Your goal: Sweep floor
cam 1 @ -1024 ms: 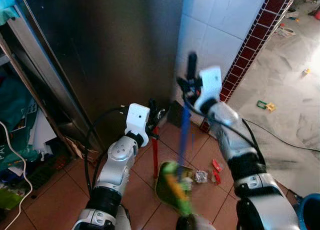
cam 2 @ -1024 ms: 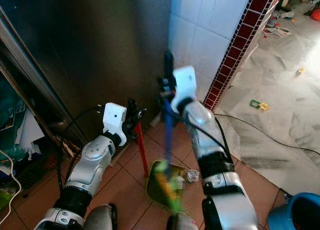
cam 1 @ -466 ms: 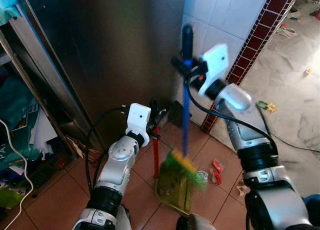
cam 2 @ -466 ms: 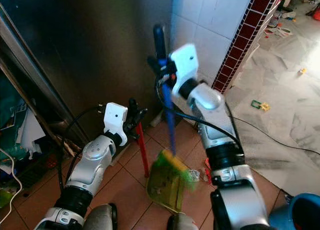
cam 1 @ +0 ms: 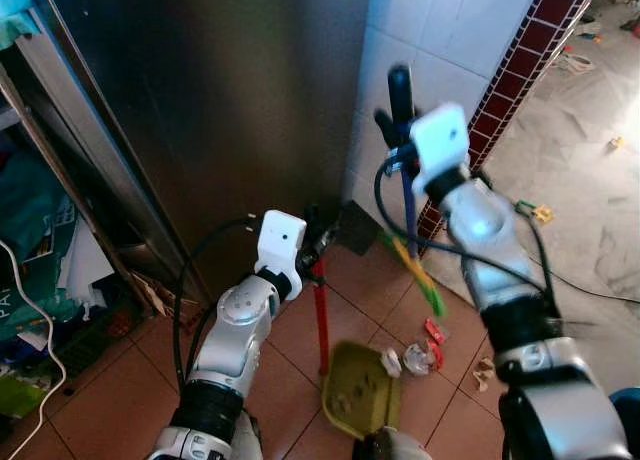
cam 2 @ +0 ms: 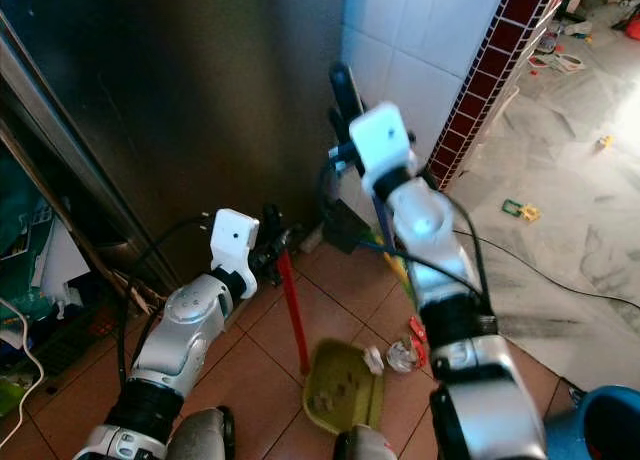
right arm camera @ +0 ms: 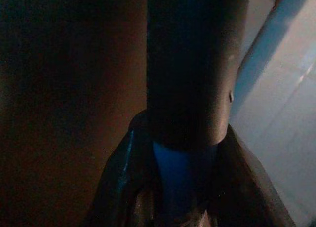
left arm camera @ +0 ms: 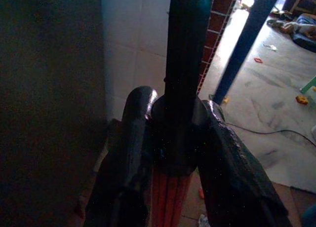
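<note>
Since a second ago your broom (cam 1: 412,242) has swung out of the dustpan (cam 1: 362,388): its green bristles now hang blurred above the terracotta floor (cam 1: 290,340), close to the white tiled wall (cam 1: 440,40). Your right gripper (cam 1: 396,138) is clamped round the broom's dark handle grip; your left gripper (cam 1: 316,248) is closed on the dustpan's red handle (cam 1: 321,315), with the pan resting flat on the floor. You look to be between strokes. Next, set the bristles down beyond the crumpled litter (cam 1: 422,352) just beside the pan's rim and draw it in. Motion blur hides where the bristles end, and the wrist views don't show them.
</note>
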